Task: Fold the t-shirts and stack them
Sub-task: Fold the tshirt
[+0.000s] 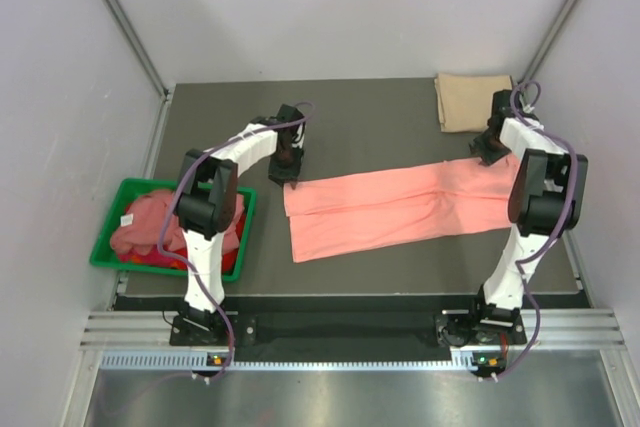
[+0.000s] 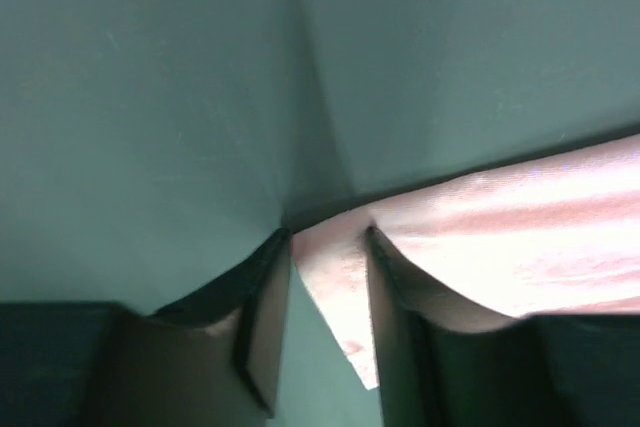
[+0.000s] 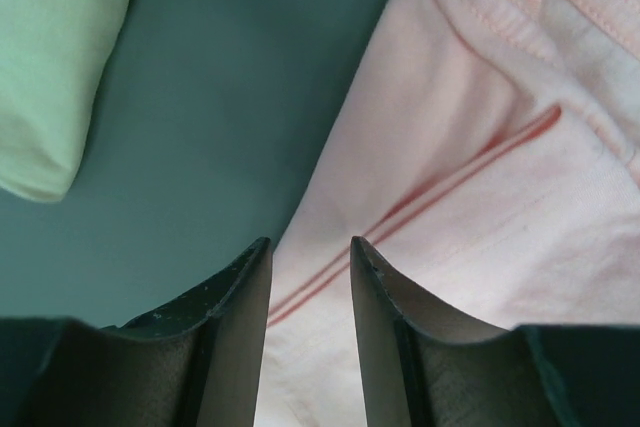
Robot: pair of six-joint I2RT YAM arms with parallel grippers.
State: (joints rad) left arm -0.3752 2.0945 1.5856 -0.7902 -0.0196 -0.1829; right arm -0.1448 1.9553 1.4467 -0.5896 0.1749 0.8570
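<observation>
From my station the salmon-pink t-shirt (image 1: 400, 207) reads as soft matt knit cloth, and the right wrist view shows stitched seams in it up close. The tan t-shirt (image 1: 472, 100) is the same dull, smooth cloth. The table (image 1: 380, 127) under them looks dark, matt and even. The bin (image 1: 140, 185) is green plastic, and the shirts (image 1: 150, 222) piled in it are crumpled matt cloth. The right gripper (image 3: 310, 252) has fingers (image 3: 235, 317) of dark matt plastic, lightly scuffed at the edges. The rail (image 1: 340, 332) along the near edge is bare ridged metal.
</observation>
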